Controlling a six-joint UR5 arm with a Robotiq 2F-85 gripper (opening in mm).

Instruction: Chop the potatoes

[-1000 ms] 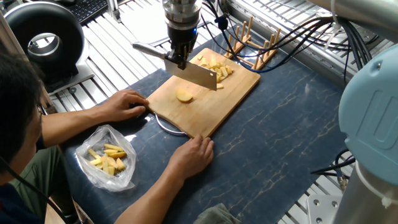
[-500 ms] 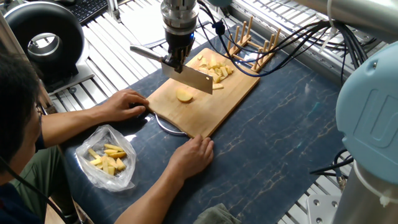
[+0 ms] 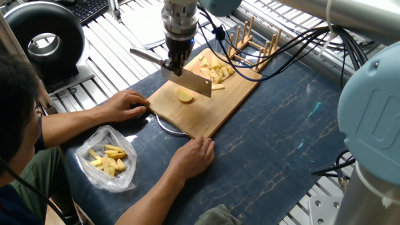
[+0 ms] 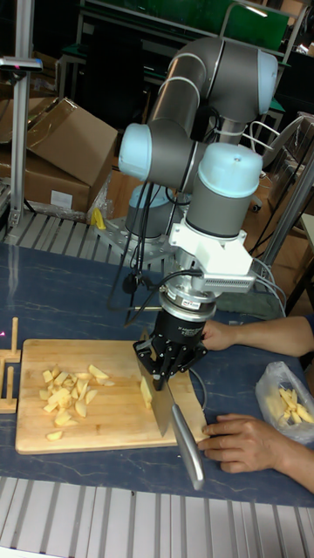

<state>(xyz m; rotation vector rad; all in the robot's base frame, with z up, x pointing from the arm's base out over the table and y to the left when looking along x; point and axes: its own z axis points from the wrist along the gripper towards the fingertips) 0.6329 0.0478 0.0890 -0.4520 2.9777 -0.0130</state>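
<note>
While clamped on the steel cleaver (image 3: 187,79), two-finger gripper (image 3: 175,62) hovers over 1 pale yellow peeled potato chunk (image 3: 185,95) mid wooden chopping board (image 3: 237,94). Probably firm, moist, slippery, prone to rolling; best pinned on its flat side, cut centrally.

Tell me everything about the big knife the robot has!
The knife is a cleaver with a wide, rectangular, shiny metal blade and a long grey metal-looking handle. The pincer is shut on it near where blade and handle meet. It hangs edge-down and slanted above the wooden cutting board, just over the single potato chunk. Whether the blade touches the chunk cannot be told.
</note>
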